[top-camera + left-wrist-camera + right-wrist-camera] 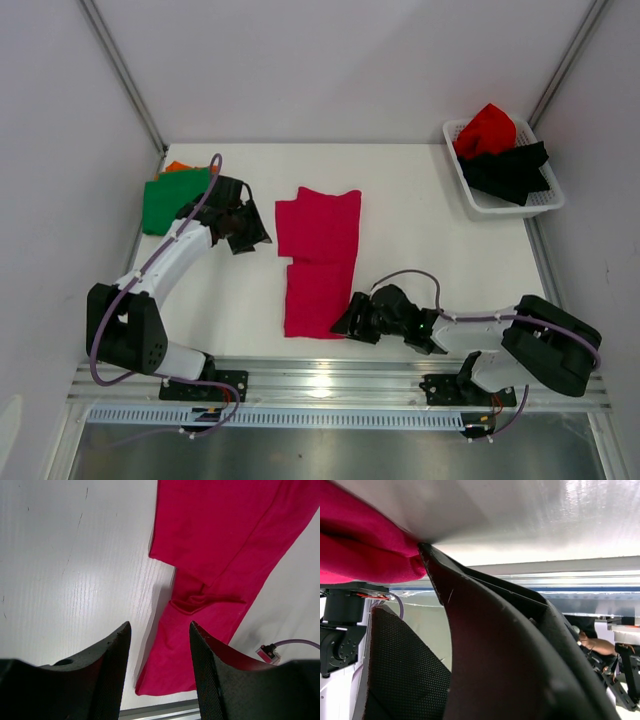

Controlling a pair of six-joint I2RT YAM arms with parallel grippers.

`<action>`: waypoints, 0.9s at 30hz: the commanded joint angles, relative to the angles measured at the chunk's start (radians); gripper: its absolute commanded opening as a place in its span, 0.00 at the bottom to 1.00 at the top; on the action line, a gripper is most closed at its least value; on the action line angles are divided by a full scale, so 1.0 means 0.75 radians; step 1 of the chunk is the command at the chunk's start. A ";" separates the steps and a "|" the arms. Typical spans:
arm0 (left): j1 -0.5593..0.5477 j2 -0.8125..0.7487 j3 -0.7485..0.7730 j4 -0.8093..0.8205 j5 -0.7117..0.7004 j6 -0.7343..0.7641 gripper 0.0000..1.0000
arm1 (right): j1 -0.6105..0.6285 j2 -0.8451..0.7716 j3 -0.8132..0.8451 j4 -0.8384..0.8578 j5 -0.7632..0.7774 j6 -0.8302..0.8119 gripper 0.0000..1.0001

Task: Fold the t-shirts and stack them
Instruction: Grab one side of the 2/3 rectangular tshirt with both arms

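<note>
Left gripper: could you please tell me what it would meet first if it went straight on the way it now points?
Most likely the near edge of the magenta t-shirt, which the open left gripper frames in its wrist view. Depth is unclear; it might touch bare table just beside.

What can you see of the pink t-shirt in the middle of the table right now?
The pink t-shirt is plain magenta soft cloth, folded lengthwise into a long strip and lying flat at the centre of the white table. Its far half is wider. The near half steps in narrower, with a small crease at the step. The right gripper, open, has a fingertip against its near right corner. The left gripper, open, is off to its left, not touching.
</note>
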 commanded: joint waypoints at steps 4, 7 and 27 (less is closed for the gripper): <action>0.009 -0.044 -0.016 0.037 0.001 -0.021 0.53 | -0.011 0.054 0.033 -0.006 -0.029 -0.021 0.55; 0.007 -0.059 -0.071 0.060 0.009 -0.055 0.53 | -0.013 0.056 0.031 0.006 -0.039 -0.023 0.40; -0.410 -0.216 -0.735 0.495 0.089 -0.444 0.52 | -0.030 0.084 0.025 0.073 -0.096 -0.052 0.00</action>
